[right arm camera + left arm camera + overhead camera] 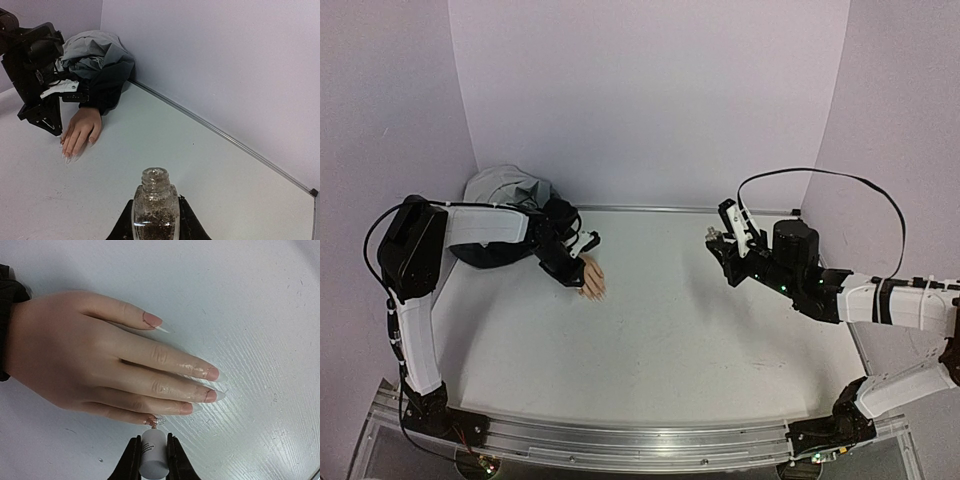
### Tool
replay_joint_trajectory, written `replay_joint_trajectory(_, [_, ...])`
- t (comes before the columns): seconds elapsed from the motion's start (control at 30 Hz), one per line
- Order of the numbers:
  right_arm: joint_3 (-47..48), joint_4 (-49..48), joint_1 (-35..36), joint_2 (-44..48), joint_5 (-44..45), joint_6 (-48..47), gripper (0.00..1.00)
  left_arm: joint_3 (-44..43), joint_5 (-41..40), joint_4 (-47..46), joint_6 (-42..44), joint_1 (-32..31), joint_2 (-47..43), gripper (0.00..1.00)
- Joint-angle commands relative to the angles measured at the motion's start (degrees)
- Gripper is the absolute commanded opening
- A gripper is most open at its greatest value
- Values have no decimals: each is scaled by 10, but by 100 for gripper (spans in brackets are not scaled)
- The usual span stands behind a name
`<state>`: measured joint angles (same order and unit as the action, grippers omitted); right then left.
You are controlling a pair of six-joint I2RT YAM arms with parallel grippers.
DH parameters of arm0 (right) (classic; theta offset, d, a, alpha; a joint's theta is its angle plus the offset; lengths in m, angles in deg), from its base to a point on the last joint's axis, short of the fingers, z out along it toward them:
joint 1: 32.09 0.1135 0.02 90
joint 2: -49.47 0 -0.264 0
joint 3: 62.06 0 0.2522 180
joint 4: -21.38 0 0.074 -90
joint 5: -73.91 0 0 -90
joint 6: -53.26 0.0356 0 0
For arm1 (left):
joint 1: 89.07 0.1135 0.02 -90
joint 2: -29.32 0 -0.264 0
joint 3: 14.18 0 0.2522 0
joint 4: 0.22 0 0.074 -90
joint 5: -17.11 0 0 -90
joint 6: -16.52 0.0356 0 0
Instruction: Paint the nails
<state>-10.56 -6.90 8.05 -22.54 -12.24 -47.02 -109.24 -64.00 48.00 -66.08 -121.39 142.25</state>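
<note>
Right, my left gripper (pixel 153 440) is clamped narrow on the white cap (pixel 152 460) at the bottom centre of the left wrist view. The cap's far end meets the little-finger tip of the hand (pixel 75 350); whether bristles touch that nail I cannot tell. The nails (pixel 212 373) sit mid-frame, pointing right. The hand lies palm down on the table (pixel 260 300), its wrist in a dark sleeve (pixel 7 290) at the left edge. In the top view the hand is left of centre, under my left arm. My right gripper (pixel 155 205) is closed on the open bottle (pixel 155 192), bottom centre of its own view, upright and well apart from the hand.

I judge the nails stiff, slick and small, with long clear tips that could snap under a hard push, and the hand light enough to slide. So I would not grasp it at all: light strokes only, holding the brush by its cap as now.
</note>
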Motion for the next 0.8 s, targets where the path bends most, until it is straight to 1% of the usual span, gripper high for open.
replay_joint_trajectory(0.0, [3, -40, 0, 6, -2, 9, 0, -1, 7, -12, -7, -1, -5, 0])
replay_joint_trajectory(0.77, [3, -41, 0, 5, -3, 10, 0, -2, 21, -23, -7, -8, -9, 0])
